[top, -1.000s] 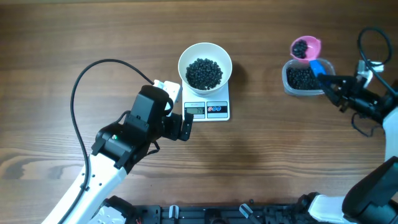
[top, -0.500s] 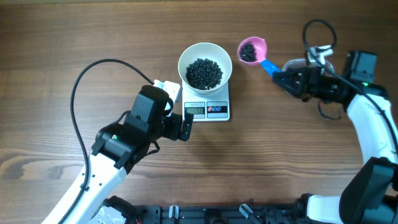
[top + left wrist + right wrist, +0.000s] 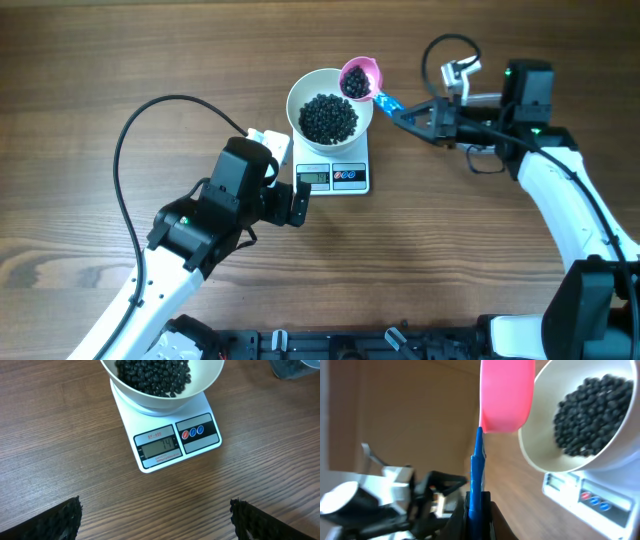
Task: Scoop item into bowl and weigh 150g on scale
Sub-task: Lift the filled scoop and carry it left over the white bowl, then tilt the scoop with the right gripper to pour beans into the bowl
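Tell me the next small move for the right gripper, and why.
Probably tilt the scoop to pour into the bowl. The right gripper holds its blue handle, and the scoop carries beads and sits at the bowl's rim.

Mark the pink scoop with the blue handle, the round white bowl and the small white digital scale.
pink scoop with the blue handle point(image 3: 506, 395): right wrist view, outer wall of the cup.
round white bowl point(image 3: 294, 108): overhead view, bare left inner wall.
small white digital scale point(image 3: 160, 446): left wrist view, grey display.
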Robot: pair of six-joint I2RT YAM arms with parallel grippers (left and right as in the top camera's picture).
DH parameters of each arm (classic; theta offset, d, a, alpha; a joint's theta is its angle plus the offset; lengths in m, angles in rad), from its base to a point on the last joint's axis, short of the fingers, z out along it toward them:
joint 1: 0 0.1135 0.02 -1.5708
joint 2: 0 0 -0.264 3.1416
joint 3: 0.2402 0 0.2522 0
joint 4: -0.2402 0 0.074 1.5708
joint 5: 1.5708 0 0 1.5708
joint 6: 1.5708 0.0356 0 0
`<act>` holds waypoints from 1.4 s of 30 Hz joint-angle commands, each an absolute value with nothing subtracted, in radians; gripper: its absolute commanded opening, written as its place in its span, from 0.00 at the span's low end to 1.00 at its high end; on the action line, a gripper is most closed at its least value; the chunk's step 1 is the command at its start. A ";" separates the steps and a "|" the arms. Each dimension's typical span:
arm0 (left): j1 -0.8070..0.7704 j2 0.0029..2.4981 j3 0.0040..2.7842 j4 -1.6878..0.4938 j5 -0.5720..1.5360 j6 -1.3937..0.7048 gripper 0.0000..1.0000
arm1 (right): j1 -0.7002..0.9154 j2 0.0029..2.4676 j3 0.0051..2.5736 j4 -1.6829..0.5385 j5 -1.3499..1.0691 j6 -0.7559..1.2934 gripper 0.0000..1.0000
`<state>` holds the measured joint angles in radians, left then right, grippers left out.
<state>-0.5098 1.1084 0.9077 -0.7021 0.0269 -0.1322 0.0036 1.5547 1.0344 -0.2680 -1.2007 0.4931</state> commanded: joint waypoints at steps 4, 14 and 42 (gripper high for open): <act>-0.514 1.109 0.911 -0.699 0.021 -0.112 1.00 | 0.070 1.571 1.039 -0.220 -1.043 0.311 0.04; -0.514 1.109 0.911 -0.699 0.021 -0.112 1.00 | 0.094 1.571 1.040 -0.150 -0.978 0.241 0.04; -0.514 1.109 0.911 -0.699 0.021 -0.112 1.00 | 0.194 1.545 1.063 -0.269 -0.704 -0.002 0.04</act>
